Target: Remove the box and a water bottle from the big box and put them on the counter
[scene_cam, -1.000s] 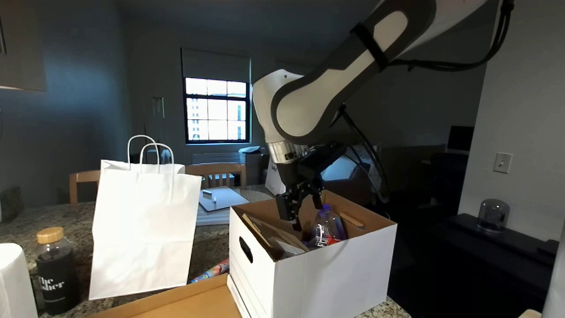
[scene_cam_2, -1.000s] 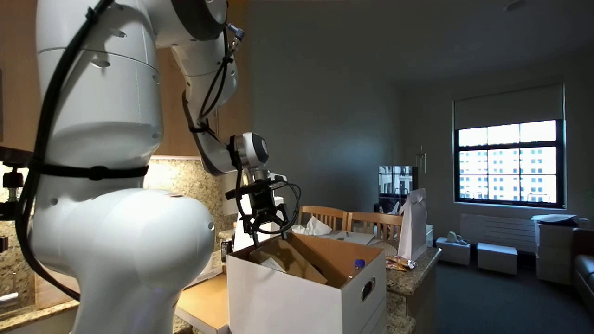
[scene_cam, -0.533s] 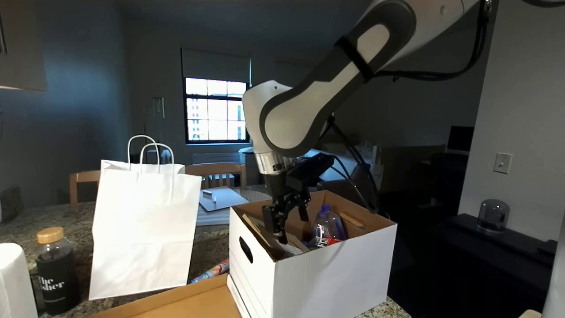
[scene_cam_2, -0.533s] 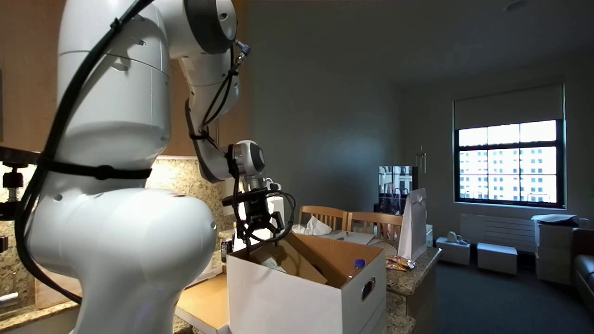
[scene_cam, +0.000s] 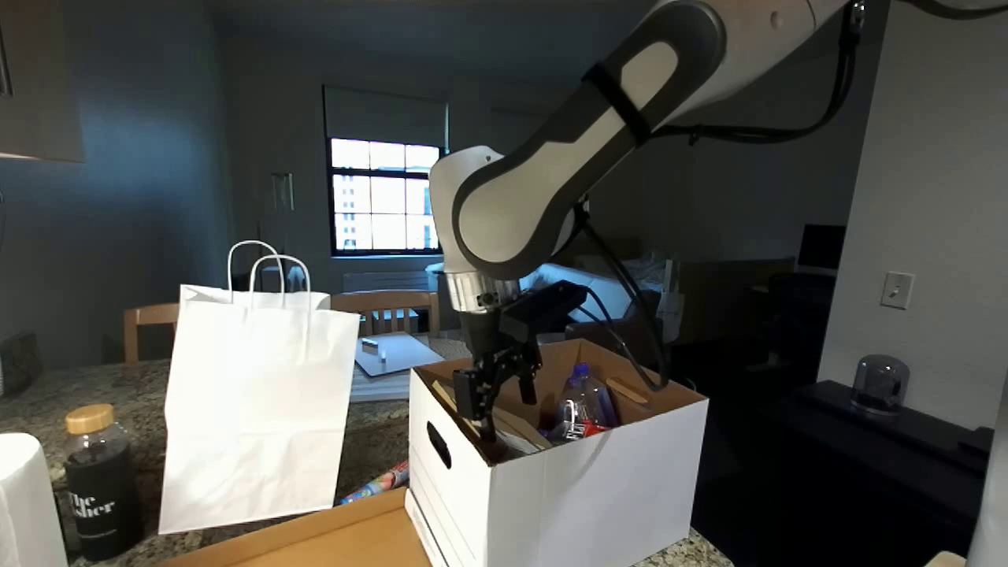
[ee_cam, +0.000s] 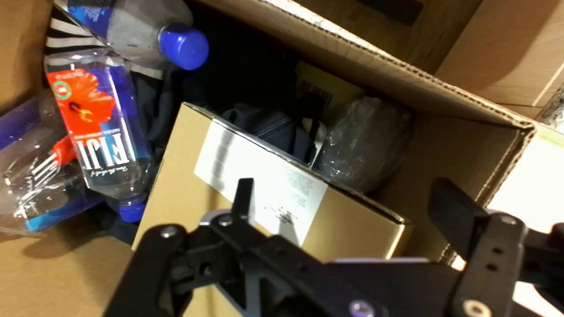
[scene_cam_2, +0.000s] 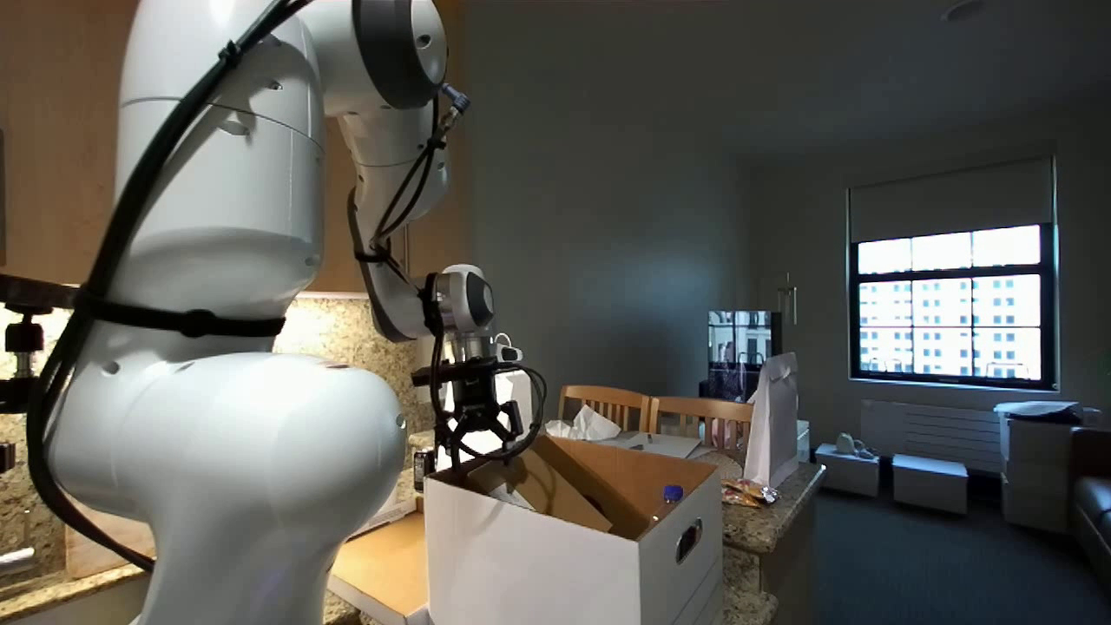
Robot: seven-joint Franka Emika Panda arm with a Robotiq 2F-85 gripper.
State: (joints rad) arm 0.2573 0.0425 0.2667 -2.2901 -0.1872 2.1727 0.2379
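Black and jointed, the gripper (scene_cam: 508, 417) dips into the mouth of the big box (scene_cam: 598, 488), fingers spread wide with nothing held between them. In the wrist view, one finger hangs over the smaller box (ee_cam: 198, 193) and the other points toward the carton's end wall; contact with either can't be made out.

That smaller box, brown board with a white label (ee_cam: 273, 180), lies tilted inside. It looks stiff and should bear a firm pinch, though its smooth faces might slide; its weight can't be judged. I'd take it across the narrow end nearest the gripper.

Farther in, just beside it, is a water bottle (ee_cam: 101, 127), clear with a blue cap, between a second bottle (ee_cam: 136, 33) and a third bottle (ee_cam: 35, 176). Its plastic is probably slick and easily dented, so a light squeeze around the middle or under the cap seems safest.

The carton stands on a speckled stone surface (scene_cam_2: 777, 521), with a shallow cardboard tray (scene_cam: 339, 535) at its foot and a white paper bag (scene_cam: 260, 409) near.
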